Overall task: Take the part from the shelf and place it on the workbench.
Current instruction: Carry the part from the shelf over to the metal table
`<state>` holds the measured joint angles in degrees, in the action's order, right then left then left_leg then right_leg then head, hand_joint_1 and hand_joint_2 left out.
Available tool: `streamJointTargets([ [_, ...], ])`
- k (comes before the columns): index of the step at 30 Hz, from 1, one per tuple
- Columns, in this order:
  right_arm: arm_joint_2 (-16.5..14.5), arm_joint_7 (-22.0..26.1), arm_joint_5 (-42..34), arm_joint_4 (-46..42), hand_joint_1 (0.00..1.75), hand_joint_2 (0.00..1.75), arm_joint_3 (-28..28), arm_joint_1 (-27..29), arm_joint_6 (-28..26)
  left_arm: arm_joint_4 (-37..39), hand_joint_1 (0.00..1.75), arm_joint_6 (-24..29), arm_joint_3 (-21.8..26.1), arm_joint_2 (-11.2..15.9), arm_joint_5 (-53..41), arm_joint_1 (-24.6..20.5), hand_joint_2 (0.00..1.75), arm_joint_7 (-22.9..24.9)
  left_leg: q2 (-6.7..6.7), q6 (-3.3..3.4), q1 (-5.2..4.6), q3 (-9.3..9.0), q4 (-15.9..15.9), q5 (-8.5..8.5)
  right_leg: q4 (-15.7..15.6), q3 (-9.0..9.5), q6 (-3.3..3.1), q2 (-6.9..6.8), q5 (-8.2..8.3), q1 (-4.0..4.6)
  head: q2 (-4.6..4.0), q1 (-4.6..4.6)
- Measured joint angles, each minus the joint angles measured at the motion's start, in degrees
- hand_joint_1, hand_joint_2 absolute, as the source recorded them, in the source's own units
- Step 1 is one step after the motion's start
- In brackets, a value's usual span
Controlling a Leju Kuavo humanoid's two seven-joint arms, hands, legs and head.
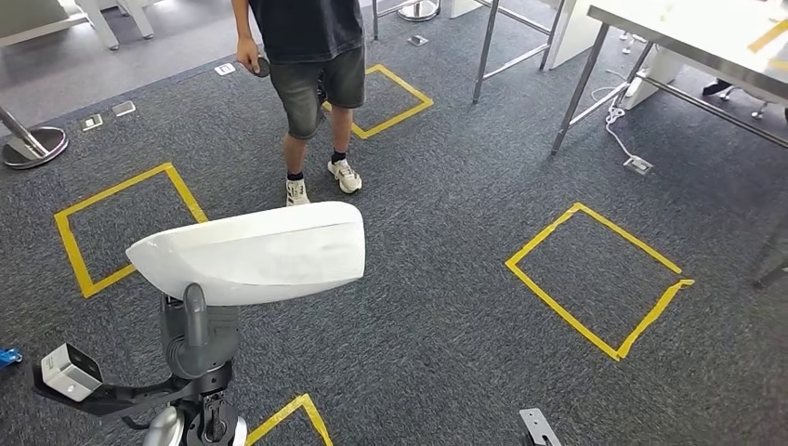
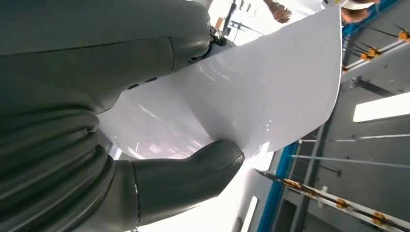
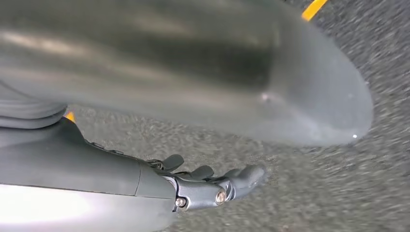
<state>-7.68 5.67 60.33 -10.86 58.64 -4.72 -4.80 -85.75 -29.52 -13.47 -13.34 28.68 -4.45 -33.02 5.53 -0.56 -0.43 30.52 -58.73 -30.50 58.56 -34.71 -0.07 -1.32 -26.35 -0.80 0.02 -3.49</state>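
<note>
The part (image 1: 260, 253) is a large white curved panel. In the head view my left hand (image 1: 197, 336) holds it up from below, its broad face over the carpet at lower left. The left wrist view shows the panel's glossy underside (image 2: 261, 87) with my grey thumb (image 2: 193, 174) pressed against its edge. My right hand (image 3: 193, 186) hangs over the grey carpet with its fingers stretched out and nothing in them. The steel workbench (image 1: 692, 32) stands at the far upper right, well away from the panel.
A person in dark shorts and white shoes (image 1: 311, 84) stands just beyond the panel. Yellow tape squares (image 1: 595, 279) mark the carpet right and left. Table legs (image 1: 581, 88) and a cable with a floor socket (image 1: 637, 164) lie near the workbench.
</note>
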Motion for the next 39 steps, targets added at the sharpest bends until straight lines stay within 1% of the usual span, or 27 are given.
streamJointTargets([
  [1, -0.01, -0.26, 0.11, 0.0, 0.0, 0.0, 0.0, 0.01, -0.18, -0.06, 1.75, 1.1, 0.01, 0.04, -0.92, -0.05, 1.75, -0.02, -1.28, -0.27, 0.09, 0.54, -1.44, -1.04, -0.21, 0.11, -0.33, 0.52, 0.18, -0.2, 0.0, 0.07],
  [3, -0.01, -0.7, 0.4, 0.0, 0.0, 0.0, 0.0, -0.09, -0.45, -0.14, 1.75, 3.39, 0.02, 0.2, -3.23, 0.07, 1.75, -0.21, -4.24, -0.6, 0.29, 3.45, -7.94, -4.62, -0.36, 0.13, -0.77, 1.6, 0.36, -0.38, 0.0, 0.23],
  [5, -0.01, -0.92, 0.68, 0.0, 0.0, 0.0, 0.0, -0.14, -0.51, -0.19, 1.75, 5.32, 0.03, 0.38, -5.56, 0.38, 1.75, -0.62, -5.22, -0.74, 0.39, 6.89, -14.93, -7.22, -0.33, 0.0, -0.89, 2.96, 0.41, -0.31, 0.0, 0.26],
  [6, -0.01, -0.98, 0.8, 0.0, 0.0, 0.0, 0.0, -0.12, -0.51, -0.24, 1.75, 6.07, 0.03, 0.44, -6.48, 0.49, 1.75, -0.83, -5.32, -0.75, 0.42, 7.54, -15.98, -6.95, -0.29, -0.02, -0.88, 3.7, 0.43, -0.29, 0.0, 0.26],
  [7, -0.01, -1.0, 0.87, 0.0, 0.0, 0.0, 0.0, -0.09, -0.51, -0.33, 1.75, 6.72, 0.03, 0.48, -7.16, 0.53, 1.75, -0.97, -5.46, -0.71, 0.49, 7.07, -14.71, -5.55, -0.22, -0.02, -0.84, 4.47, 0.45, -0.3, 0.0, 0.26],
  [8, -0.01, -1.0, 0.93, 0.0, 0.0, 0.0, 0.0, -0.1, -0.51, -0.49, 1.75, 7.3, 0.03, 0.5, -7.64, 0.55, 1.75, -1.06, -5.86, -0.63, 0.6, 5.59, -11.37, -3.37, -0.12, -0.02, -0.76, 5.26, 0.47, -0.33, 0.0, 0.26],
  [10, -0.01, -1.05, 1.03, 0.0, 0.0, 0.0, 0.0, -0.2, -0.56, -0.81, 1.75, 8.16, 0.04, 0.52, -8.29, 0.52, 1.75, -1.13, -8.57, -0.42, 0.93, 2.14, -3.6, -0.06, 0.2, -0.24, -0.3, 6.78, 0.53, -0.39, 0.0, 0.24],
  [12, -0.01, -1.36, 1.09, 0.0, 0.0, 0.0, 0.01, -0.31, -0.69, -1.02, 1.75, 8.88, 0.05, 0.55, -8.88, 0.53, 1.75, -1.19, -10.47, -0.11, 0.98, 0.77, -0.2, 0.7, 0.34, -0.69, 0.39, 7.83, 0.7, -0.44, 0.0, 0.22],
  [15, -0.01, -2.03, 1.05, 0.0, 0.0, 0.0, 0.02, -0.15, -0.91, -1.28, 1.75, 10.21, 0.09, 0.51, -10.34, 0.54, 1.75, -1.43, -9.26, 0.83, 0.64, 0.72, 0.0, 1.05, 0.01, -1.19, 1.44, 8.96, 1.2, -0.75, 0.0, 0.21],
  [16, -0.03, -2.26, 1.0, 0.0, 0.0, 0.0, 0.02, -0.06, -1.02, -1.4, 1.75, 10.69, 0.1, 0.42, -10.93, 0.52, 1.75, -1.57, -8.63, 1.24, 0.66, 0.66, 0.23, 1.29, 0.22, -1.4, 1.69, 8.4, 1.13, -0.74, 0.0, 0.19],
  [17, -0.06, -2.45, 0.96, 0.0, 0.0, 0.0, 0.02, -0.04, -1.16, -1.54, 1.75, 11.09, 0.1, 0.32, -11.45, 0.51, 1.75, -1.73, -7.84, 1.67, 0.7, 0.61, 0.49, 1.51, 1.38, -2.03, 1.89, 7.01, 0.41, -0.62, 0.0, 0.08],
  [19, -0.1, -2.67, 0.9, 0.0, 0.0, 0.0, 0.01, -0.18, -1.34, -1.72, 1.75, 11.54, 0.11, 0.2, -12.01, 0.54, 1.75, -1.94, -6.14, 2.23, 0.6, 0.62, 0.76, 1.69, 7.21, -4.81, 2.08, 3.42, -2.88, -0.31, 0.0, -0.13],
  [20, -0.1, -2.67, 0.9, 0.0, 0.0, 0.0, 0.01, -0.28, -1.39, -1.77, 1.75, 11.61, 0.13, 0.2, -12.12, 0.61, 1.75, -1.99, -5.24, 2.39, 0.47, 0.71, 0.73, 1.67, 11.32, -6.74, 2.2, 2.38, -4.86, -0.24, 0.0, -0.22],
  [22, -0.1, -2.67, 0.9, 0.0, 0.0, 0.0, 0.02, -0.26, -1.43, -1.76, 1.75, 11.7, 0.14, 0.22, -12.21, 0.75, 1.75, -1.99, -3.48, 2.5, 0.3, 0.84, 0.62, 1.56, 16.5, -9.02, 2.27, 1.9, -6.5, -0.24, 0.0, -0.22],
  [23, -0.1, -2.71, 0.9, 0.0, 0.0, 0.0, 0.02, -0.18, -1.44, -1.76, 1.75, 11.81, 0.14, 0.22, -12.31, 0.79, 1.75, -2.01, -2.62, 2.49, 0.26, 0.85, 0.57, 1.48, 15.73, -8.39, 2.24, 1.7, -5.7, -0.23, 0.0, -0.23],
  [24, -0.1, -2.78, 0.89, 0.0, 0.0, 0.0, 0.03, -0.12, -1.44, -1.76, 1.75, 11.92, 0.14, 0.21, -12.45, 0.8, 1.75, -2.02, -1.84, 2.43, 0.24, 0.81, 0.5, 1.38, 12.74, -6.58, 2.16, 1.25, -4.15, -0.21, 0.0, -0.23],
  [26, -0.1, -2.91, 0.83, 0.0, 0.0, 0.0, 0.04, -0.21, -1.43, -1.8, 1.75, 12.16, 0.14, 0.19, -12.78, 0.81, 1.75, -2.07, -0.5, 2.11, 0.05, 0.67, 0.3, 1.05, 4.39, -1.77, 1.79, -1.19, -1.27, 0.06, 0.0, -0.23],
  [27, -0.1, -2.97, 0.78, 0.0, 0.0, 0.0, 0.04, -0.31, -1.44, -1.83, 1.75, 12.2, 0.14, 0.19, -12.95, 0.81, 1.75, -2.1, 0.01, 1.85, -0.08, 0.59, 0.23, 0.87, 1.78, -0.37, 1.44, -2.09, -0.63, 0.25, 0.0, -0.22],
  [28, -0.1, -3.0, 0.73, 0.0, 0.0, 0.0, 0.05, -0.36, -1.45, -1.86, 1.75, 12.23, 0.13, 0.19, -13.08, 0.8, 1.75, -2.14, 0.48, 1.56, -0.21, 0.5, 0.22, 0.72, 0.48, 0.23, 1.07, -2.59, -0.48, 0.45, 0.0, -0.21],
  [30, -0.08, -3.05, 0.62, 0.0, 0.0, 0.0, 0.12, -0.29, -1.52, -1.93, 1.75, 12.25, 0.07, 0.18, -13.3, 0.78, 1.75, -2.22, 1.45, 0.96, -0.31, 0.2, 0.4, 0.52, 0.23, 0.02, 0.32, -1.49, -0.39, 0.53, 0.0, -0.18],
  [31, -0.07, -3.09, 0.55, 0.0, 0.0, 0.0, 0.19, -0.19, -1.55, -1.98, 1.75, 12.25, 0.03, 0.18, -13.34, 0.76, 1.75, -2.23, 1.09, 0.6, -0.25, 0.11, 0.26, 0.29, 0.05, 0.05, 0.03, -0.86, -0.26, 0.38, 0.0, -0.17],
  [33, -0.07, -3.19, 0.43, 0.0, 0.0, 0.0, 0.31, -0.21, -1.6, -2.13, 1.75, 12.25, -0.02, 0.22, -13.39, 0.72, 1.75, -2.33, -1.65, -0.02, -0.04, 1.13, -2.47, -1.64, -0.3, 0.23, -0.57, 0.36, 0.03, -0.04, 0.0, -0.04],
  [34, -0.08, -3.23, 0.4, 0.0, 0.0, 0.0, 0.33, -0.3, -1.6, -2.16, 1.75, 12.25, -0.03, 0.27, -13.41, 0.78, 1.75, -2.36, -3.5, -0.23, 0.14, 2.5, -5.52, -3.33, -0.35, 0.27, -0.77, 0.99, 0.09, -0.14, 0.0, 0.03],
  [36, -0.08, -3.26, 0.38, 0.0, 0.0, 0.0, 0.39, -0.49, -1.61, -2.11, 1.75, 12.25, -0.02, 0.37, -13.43, 1.08, 1.75, -2.37, -5.09, -0.41, 0.3, 5.97, -12.69, -6.38, -0.34, 0.25, -0.99, 2.43, 0.1, -0.15, 0.0, 0.07],
  [37, -0.08, -3.29, 0.38, 0.0, 0.0, 0.0, 0.46, -0.51, -1.6, -2.04, 1.75, 12.25, -0.02, 0.41, -13.43, 1.22, 1.75, -2.37, -5.26, -0.47, 0.38, 7.09, -14.68, -6.63, -0.32, 0.25, -1.0, 3.26, 0.1, -0.14, 0.0, 0.08],
  [38, -0.08, -3.35, 0.37, 0.0, 0.0, 0.0, 0.57, -0.5, -1.59, -1.96, 1.75, 12.25, -0.02, 0.45, -13.43, 1.28, 1.75, -2.37, -5.33, -0.48, 0.47, 7.31, -14.71, -5.8, -0.28, 0.26, -0.98, 4.1, 0.1, -0.15, 0.0, 0.07],
  [39, -0.08, -3.43, 0.37, 0.0, 0.0, 0.0, 0.68, -0.49, -1.58, -1.89, 1.75, 12.25, -0.01, 0.47, -13.42, 1.27, 1.75, -2.37, -5.5, -0.46, 0.6, 6.62, -12.84, -4.12, -0.2, 0.27, -0.93, 4.92, 0.1, -0.18, 0.0, 0.07],
])
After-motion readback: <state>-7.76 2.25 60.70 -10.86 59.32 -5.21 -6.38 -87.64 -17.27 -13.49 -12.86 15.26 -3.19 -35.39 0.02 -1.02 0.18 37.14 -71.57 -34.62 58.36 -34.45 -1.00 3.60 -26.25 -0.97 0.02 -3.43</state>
